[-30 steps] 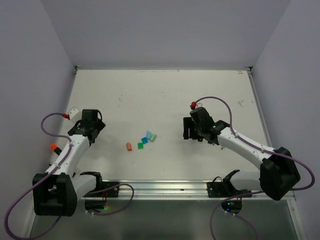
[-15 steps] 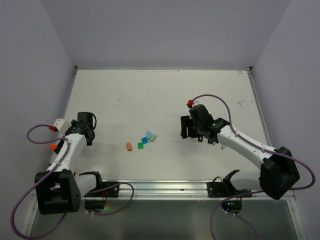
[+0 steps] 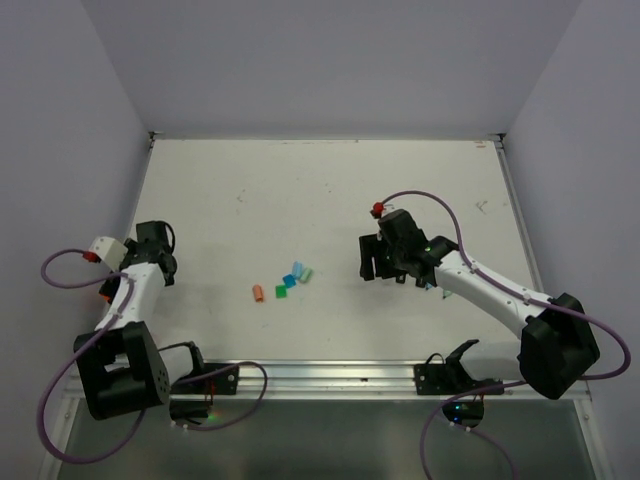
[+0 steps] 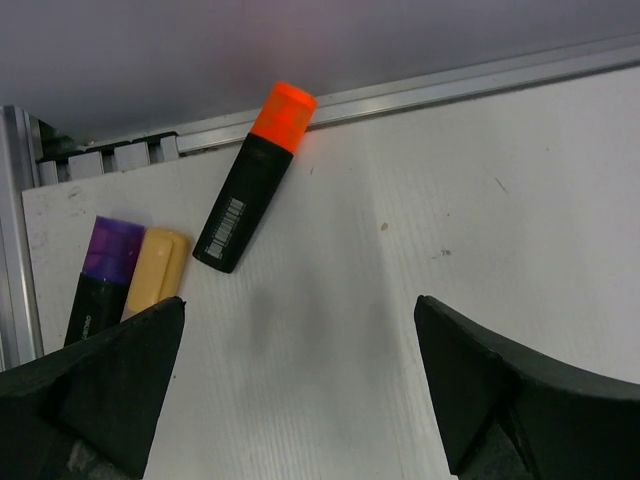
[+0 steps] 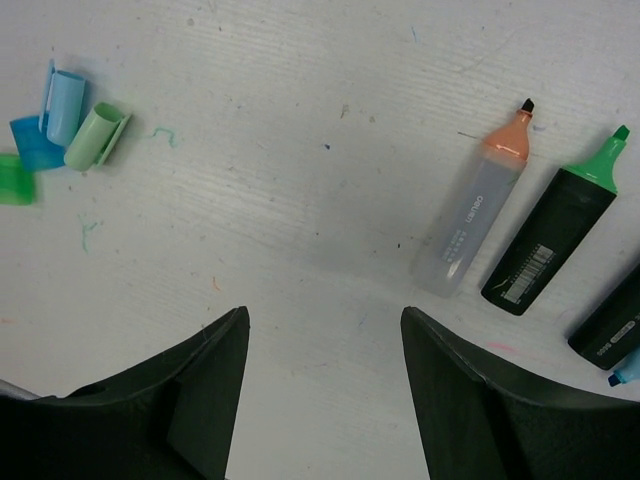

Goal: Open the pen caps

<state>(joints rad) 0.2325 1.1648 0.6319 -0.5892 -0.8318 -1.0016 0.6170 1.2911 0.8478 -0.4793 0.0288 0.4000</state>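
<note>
Left gripper (image 4: pixel 300 400): jaws wide, nothing between them but bare table (image 4: pixel 480 220); it sits at the table's left edge, with the rail (image 4: pixel 420 92) and wall close ahead; an orange-capped marker (image 4: pixel 250 190) lies by the rail, cap on.

Right gripper (image 5: pixel 325 400): jaws partly apart, holding nothing; open board on all sides; uncapped markers (image 5: pixel 470 210) lie just to its right.

Pen caps (image 3: pixel 285 280) lie loose mid-table, between the arms: orange cap (image 3: pixel 258 293) slightly apart on the left; green cap (image 5: pixel 12 180), blue cap (image 5: pixel 35 145), light blue cap (image 5: pixel 65 95) and mint cap (image 5: pixel 97 135) bunched together; all stubby, on their sides.
</note>
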